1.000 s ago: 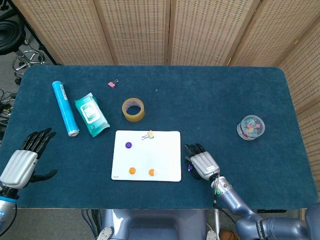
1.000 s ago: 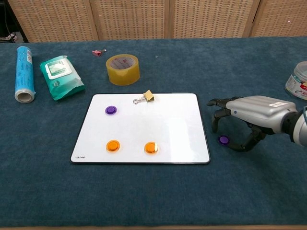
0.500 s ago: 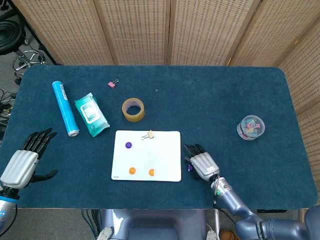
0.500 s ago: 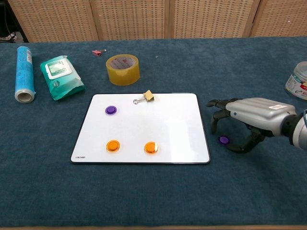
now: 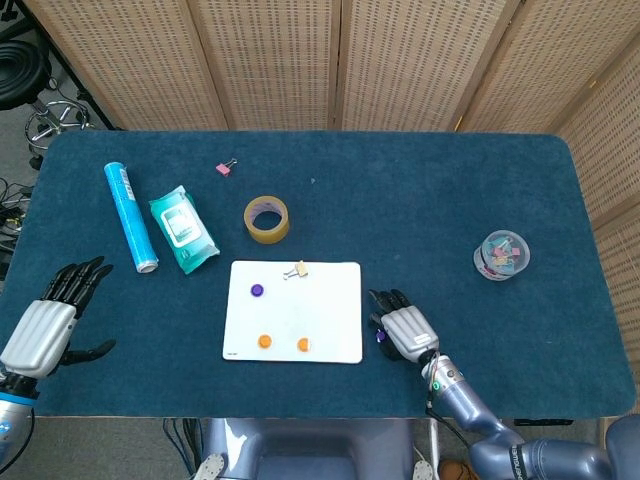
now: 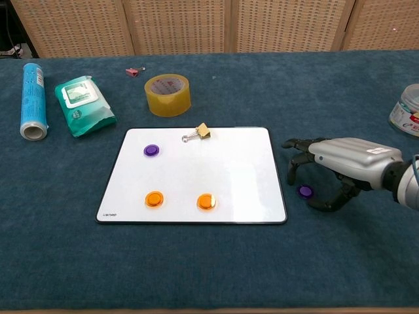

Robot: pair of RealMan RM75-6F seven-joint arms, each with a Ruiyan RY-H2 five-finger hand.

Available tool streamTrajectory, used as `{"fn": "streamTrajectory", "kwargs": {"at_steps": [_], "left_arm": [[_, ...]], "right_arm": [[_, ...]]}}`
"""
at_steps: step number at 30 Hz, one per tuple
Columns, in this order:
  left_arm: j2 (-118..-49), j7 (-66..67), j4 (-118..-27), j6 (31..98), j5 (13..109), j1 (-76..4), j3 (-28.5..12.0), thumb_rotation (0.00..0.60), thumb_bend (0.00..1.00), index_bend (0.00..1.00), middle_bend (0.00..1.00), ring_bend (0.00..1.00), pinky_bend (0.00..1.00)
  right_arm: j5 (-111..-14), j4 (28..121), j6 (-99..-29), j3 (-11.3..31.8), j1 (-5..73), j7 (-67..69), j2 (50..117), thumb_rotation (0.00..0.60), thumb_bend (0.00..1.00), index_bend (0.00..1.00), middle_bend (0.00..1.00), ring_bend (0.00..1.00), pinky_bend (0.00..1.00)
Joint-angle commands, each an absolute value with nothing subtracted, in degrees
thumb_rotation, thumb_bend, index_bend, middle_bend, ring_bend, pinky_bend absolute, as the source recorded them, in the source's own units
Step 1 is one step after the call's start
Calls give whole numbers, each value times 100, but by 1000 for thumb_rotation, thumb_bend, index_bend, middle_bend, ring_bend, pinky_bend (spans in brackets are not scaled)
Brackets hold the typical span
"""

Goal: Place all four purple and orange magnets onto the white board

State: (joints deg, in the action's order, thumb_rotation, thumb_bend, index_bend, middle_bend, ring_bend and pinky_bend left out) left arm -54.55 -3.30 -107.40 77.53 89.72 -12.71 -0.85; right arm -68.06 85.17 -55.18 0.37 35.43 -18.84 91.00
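The white board point(image 6: 196, 173) carries three magnets: a purple magnet point(image 6: 151, 150) at ten o'clock and two orange magnets point(image 6: 154, 199) along its six o'clock edge. At its three o'clock, the right hand point(image 6: 340, 163) arches, fingers apart, over the loose purple magnet point(image 6: 305, 191), holding nothing. The left hand point(image 5: 45, 320) rests spread, empty.

Three magnets point(image 6: 152, 150) and a binder clip point(image 6: 197, 133) lie on the board point(image 6: 236, 176) at frame centre, a fourth magnet point(image 6: 305, 191) just right, under the right robot hand point(image 6: 340, 167).
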Motion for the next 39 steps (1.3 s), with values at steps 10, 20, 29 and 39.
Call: {"fn": "streamTrajectory", "kwargs": {"at_steps": [10,20,29,39], "left_arm": [[-5467,-289,-10752,7737,8965,-1273,-75,600,153,0,0,0,0],[-5474,-269,-10755,7705,8958,-1285,-69,600,152,0,0,0,0],[-5484,-227,-10776,7725,8996,-1272,-48,600,154,0,0,0,0],[-5480,-231,-10789,7719,8999,-1276,-46,600,153,0,0,0,0]], "right_arm": [[-6978,8348,-5546,97,3440,-1725,9208,600,398,510,0,0,0],[-7006,8276,-5662,171,3336,-1673,9222,600,398,570,0,0,0],[-6995,8298,-5674,211,3259,-1645,9144,600,398,573,0,0,0],[-7057,8568,-5636,524,3454,-1734,9039,600,398,574,0,0,0]]}}
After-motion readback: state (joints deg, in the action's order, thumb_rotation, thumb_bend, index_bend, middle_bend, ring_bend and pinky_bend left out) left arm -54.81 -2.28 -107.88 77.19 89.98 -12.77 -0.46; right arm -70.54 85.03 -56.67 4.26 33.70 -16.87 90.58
